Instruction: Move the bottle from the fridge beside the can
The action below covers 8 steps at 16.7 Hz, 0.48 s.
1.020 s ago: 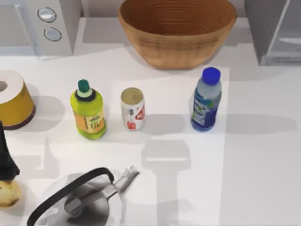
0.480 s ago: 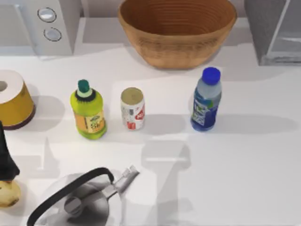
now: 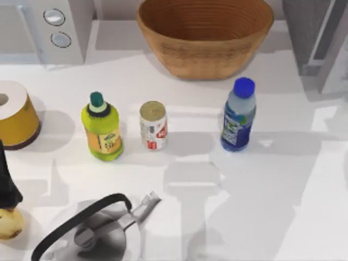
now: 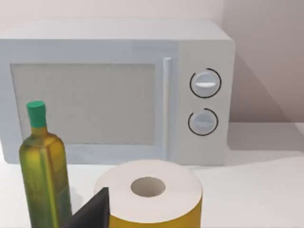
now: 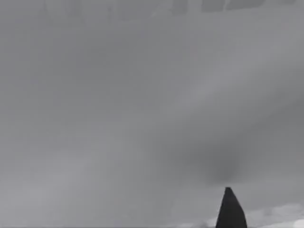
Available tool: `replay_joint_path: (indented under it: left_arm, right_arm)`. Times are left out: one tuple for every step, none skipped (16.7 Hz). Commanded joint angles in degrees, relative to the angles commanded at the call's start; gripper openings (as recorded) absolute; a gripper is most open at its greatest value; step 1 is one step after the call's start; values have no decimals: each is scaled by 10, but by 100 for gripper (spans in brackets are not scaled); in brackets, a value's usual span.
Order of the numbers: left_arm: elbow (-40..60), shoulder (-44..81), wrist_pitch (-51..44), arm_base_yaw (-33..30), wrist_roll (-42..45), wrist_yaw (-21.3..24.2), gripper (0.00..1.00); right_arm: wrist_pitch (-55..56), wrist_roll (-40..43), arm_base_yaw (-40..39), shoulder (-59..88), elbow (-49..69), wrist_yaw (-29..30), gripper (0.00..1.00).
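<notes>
The clear bottle with its blue cap stands upright on the white table, to the right of the silver can, with a gap of about one bottle height between them. The grey fridge is at the top right corner, its pale door angled across the front. My left arm is a dark shape at the table's left edge, far from both. A dark tip of my left gripper pokes in near a yellow roll. A dark tip of my right gripper shows against a plain grey surface.
A yellow-green bottle stands left of the can. A wicker basket sits at the back centre and a white microwave at the back left. A yellow roll and a kettle occupy the left and front left.
The fridge door has swung to a new angle, and a broad shadow has spread over the table's right side. Bottle and can have not moved.
</notes>
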State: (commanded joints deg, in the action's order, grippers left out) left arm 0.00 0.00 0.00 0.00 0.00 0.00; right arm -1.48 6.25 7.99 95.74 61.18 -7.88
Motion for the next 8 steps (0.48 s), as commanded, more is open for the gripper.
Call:
replay_joint_path:
  left_arm:
    - [0,0,0,0,0,0,100]
    - [0,0,0,0,0,0,100]
    - [0,0,0,0,0,0,100]
    - [0,0,0,0,0,0,100]
    - [0,0,0,0,0,0,100]
    - [0,0,0,0,0,0,100]
    - [0,0,0,0,0,0,100]
    - [0,0,0,0,0,0,100]
  right_arm:
    - [12,-23,-25,-7,-12,26,100]
    - [24,-41,-44,-15,-24,46,100]
    - [35,-54,-58,-23,-33,61,100]
    - [42,-61,-66,-29,-39,70,100]
    - [44,-63,-68,-30,-41,72,100]
    - [44,-63,-68,-30,-41,72,100]
    - [44,-63,-68,-30,-41,72,100]
    - [42,-60,-59,-28,-42,75,100]
